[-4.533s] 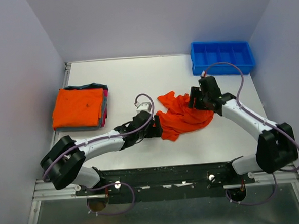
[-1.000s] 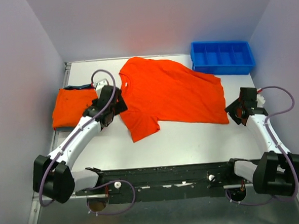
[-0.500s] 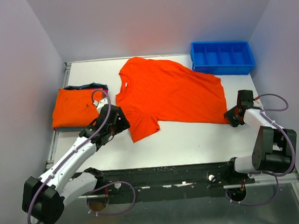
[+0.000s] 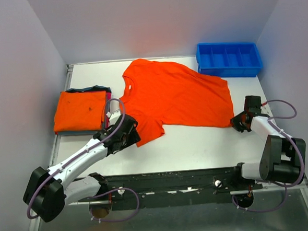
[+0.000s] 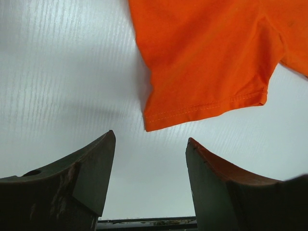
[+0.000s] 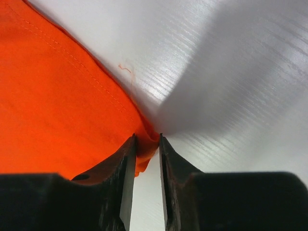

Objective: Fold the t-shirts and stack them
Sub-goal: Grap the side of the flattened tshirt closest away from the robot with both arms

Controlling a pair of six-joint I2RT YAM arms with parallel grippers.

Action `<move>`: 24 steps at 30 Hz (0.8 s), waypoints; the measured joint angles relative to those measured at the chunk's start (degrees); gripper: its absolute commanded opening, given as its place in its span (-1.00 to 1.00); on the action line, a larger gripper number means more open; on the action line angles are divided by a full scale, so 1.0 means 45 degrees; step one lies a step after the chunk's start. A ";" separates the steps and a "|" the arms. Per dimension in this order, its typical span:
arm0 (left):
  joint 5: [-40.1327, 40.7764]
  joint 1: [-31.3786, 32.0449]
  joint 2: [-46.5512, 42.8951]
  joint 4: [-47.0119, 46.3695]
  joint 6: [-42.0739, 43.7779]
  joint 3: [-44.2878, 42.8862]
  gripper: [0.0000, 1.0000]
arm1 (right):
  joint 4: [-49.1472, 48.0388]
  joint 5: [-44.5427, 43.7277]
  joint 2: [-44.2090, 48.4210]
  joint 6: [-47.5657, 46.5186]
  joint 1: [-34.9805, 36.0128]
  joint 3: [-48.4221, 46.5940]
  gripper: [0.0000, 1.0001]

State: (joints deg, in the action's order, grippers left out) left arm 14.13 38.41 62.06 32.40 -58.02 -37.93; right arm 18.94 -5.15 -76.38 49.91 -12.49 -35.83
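Note:
An orange t-shirt point(image 4: 176, 96) lies spread flat in the middle of the table, collar to the left. Its near sleeve point(image 5: 207, 77) lies just ahead of my left gripper point(image 5: 150, 159), which is open, empty and low over the bare table; in the top view the left gripper point(image 4: 133, 134) sits beside that sleeve's hem. My right gripper point(image 6: 147, 142) is closing on the shirt's near right hem corner point(image 6: 144, 144); in the top view the right gripper point(image 4: 238, 123) is at that corner. A stack of folded t-shirts point(image 4: 80, 110), orange on top, lies at the left.
A blue plastic bin with dividers point(image 4: 228, 58) stands at the back right, touching the shirt's far edge. The white table point(image 4: 197, 144) shows bare surface along the front. Grey walls close in on the left, back and right.
The shirt, crumpled 4.5 s ago, now lies spread flat. In the last second my left gripper moved from the collar side down to the near sleeve; my right gripper stayed at the hem corner.

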 measured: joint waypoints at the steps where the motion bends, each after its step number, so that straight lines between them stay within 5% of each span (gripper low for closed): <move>1: 0.0034 0.0024 0.0029 -0.0005 -0.0087 0.0058 0.33 | -0.0015 0.0034 0.0121 0.0000 0.0000 0.0078 -0.45; 5: 0.0019 0.0078 0.0539 -0.0243 -0.0223 0.0214 0.17 | -0.0087 0.0194 0.0257 0.0000 0.0000 0.0393 -0.99; 16: -0.0068 0.0248 0.2195 -0.1093 -0.0194 0.0219 0.15 | -0.0087 0.0374 0.0340 -0.0010 0.0000 0.0442 -0.99; 20: -0.0136 0.0287 0.2769 -0.1651 -0.0282 0.0321 0.01 | -0.0078 0.0379 0.0729 -0.0053 0.0000 0.0442 -0.99; 24: -0.0257 0.0379 0.3361 -0.2433 -0.0418 0.0321 -0.36 | 0.0044 0.0374 0.1049 -0.0102 0.0000 0.0442 -0.99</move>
State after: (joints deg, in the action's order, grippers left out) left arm 12.97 40.12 77.19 21.45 -59.90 -36.49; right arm 19.14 -3.46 -71.66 49.45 -12.49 -33.85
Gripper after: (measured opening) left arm 0.476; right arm 0.013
